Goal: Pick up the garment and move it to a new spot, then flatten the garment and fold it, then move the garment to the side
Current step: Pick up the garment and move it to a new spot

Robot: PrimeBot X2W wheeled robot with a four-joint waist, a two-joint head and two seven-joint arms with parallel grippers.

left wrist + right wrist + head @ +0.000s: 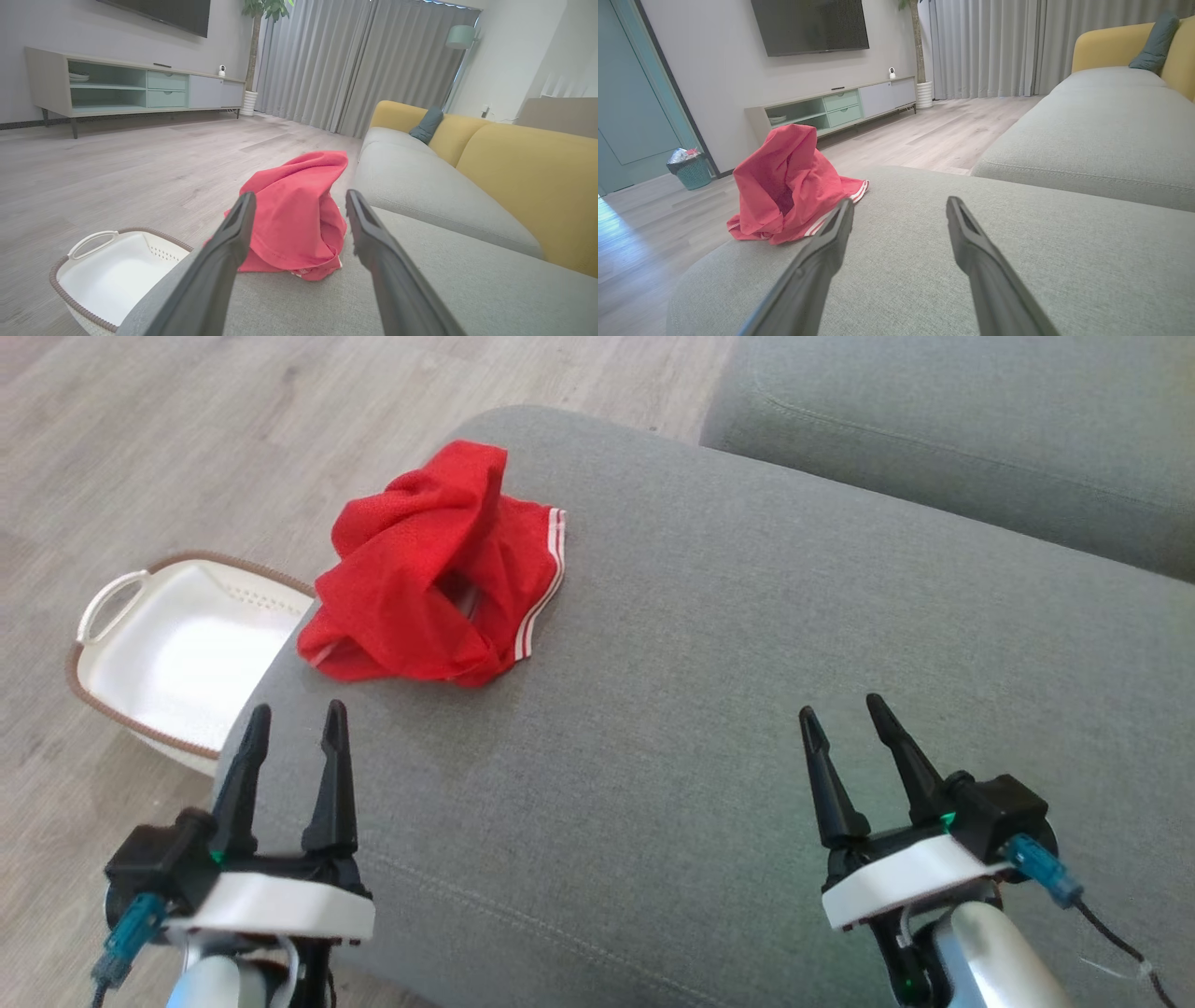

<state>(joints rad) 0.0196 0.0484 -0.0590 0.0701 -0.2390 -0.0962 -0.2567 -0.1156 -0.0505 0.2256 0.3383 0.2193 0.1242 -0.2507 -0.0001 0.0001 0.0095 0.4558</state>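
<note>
Head view: we found the red garment (pixel 439 569) crumpled in a heap at the far left corner of the grey seat cushion (pixel 747 728), its white-striped hem turned toward the cushion's middle. The left gripper (pixel 297 709) hovered over the near left edge and the right gripper (pixel 840 706) over the near right part; both had their fingers spread and empty, well apart from the cloth. A white basket (pixel 177 653) stood on the floor just beside the cushion's left edge. We judged the first step, the pick-up, as not yet begun; the next move would call for the left arm, the nearer one, to reach forward and down and close on a raised fold. Left wrist view: the garment (pixel 294 210) stood framed between the parted fingers, which suggested the arm was already lined up with it. This view added the height of the heap and a yellow backrest (pixel 528 182) along the far side of the sofa. Right wrist view: the heap (pixel 784 186) lay off to the left of the released fingers, and a broad bare stretch of cushion lay ahead, which we took to be a likely new spot for flattening.
</note>
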